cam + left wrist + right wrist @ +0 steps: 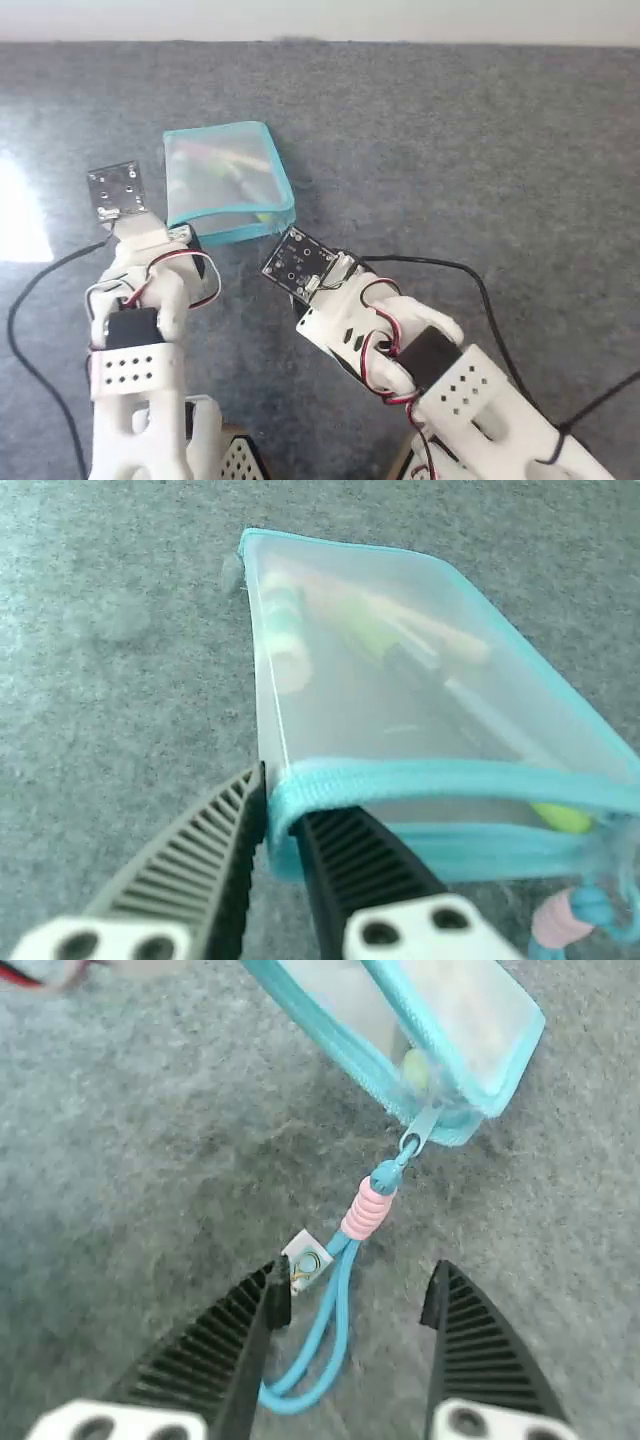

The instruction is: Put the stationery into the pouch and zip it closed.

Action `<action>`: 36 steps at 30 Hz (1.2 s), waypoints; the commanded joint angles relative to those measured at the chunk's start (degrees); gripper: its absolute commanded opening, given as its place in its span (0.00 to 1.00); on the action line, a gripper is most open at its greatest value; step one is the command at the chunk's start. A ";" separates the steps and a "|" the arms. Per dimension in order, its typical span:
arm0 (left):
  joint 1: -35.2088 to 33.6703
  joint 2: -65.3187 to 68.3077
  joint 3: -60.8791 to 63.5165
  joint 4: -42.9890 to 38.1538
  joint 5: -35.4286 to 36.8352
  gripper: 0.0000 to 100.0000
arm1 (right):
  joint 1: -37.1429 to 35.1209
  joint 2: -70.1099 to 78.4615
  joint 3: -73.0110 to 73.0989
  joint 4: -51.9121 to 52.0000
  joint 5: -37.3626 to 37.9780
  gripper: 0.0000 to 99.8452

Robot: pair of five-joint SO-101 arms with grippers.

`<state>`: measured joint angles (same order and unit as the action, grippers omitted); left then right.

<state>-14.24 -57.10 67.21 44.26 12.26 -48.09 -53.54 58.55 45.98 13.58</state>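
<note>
**Pouch held at one corner.** We see a translucent rectangular pouch (228,180) with turquoise fabric trim lying flat on the grey speckled table (450,130), ahead of both arms. Through its wall we make out the stationery (380,640): a green-and-white tube, a yellow-green pen-like piece and other slim pieces, all lying inside.

(a) The left gripper (278,810) is at the pouch's near left corner. Its ribbed black jaws are pressed together on the turquoise trim, pinching that corner. In the high view the same gripper (185,237) touches the pouch's near edge.

(b) The right gripper (357,1295) is just beside the near right corner, apart from the pouch. Its jaws are partly open and grip nothing. Between them on the table lies the turquoise cord loop (330,1345), threaded through a pink bead (367,1210) and hung from the metal zip slider (412,1140). One jaw tip is just beside a small white tag (307,1260) on the cord.

(c) We find the zip slider at the very end of the zip, at the pouch's corner. The turquoise zip band (450,780) runs along the near edge, from the pinched corner toward the slider
</note>
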 commanded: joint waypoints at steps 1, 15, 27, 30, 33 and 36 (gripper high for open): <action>0.26 0.00 -5.05 2.02 1.05 0.01 | 0.84 3.91 1.85 -9.27 -1.93 0.19; 1.41 0.18 -4.88 1.76 -0.09 0.01 | 3.65 31.43 -8.88 -20.00 -9.85 0.24; 1.49 0.35 -4.79 1.76 -0.18 0.01 | 3.82 40.04 -13.01 -23.52 -15.21 0.20; 1.58 0.18 -4.18 1.67 -0.18 0.01 | 3.82 39.96 -13.10 -23.43 -15.03 0.09; 1.58 0.26 -4.18 1.67 -0.18 0.01 | 4.35 39.87 -13.19 -23.43 -11.16 0.00; 1.58 0.35 -4.18 1.67 -0.18 0.01 | 5.23 37.49 -13.80 -19.56 -9.93 0.01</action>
<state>-13.19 -56.75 65.71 46.29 12.26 -43.96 -12.92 48.44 23.47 1.89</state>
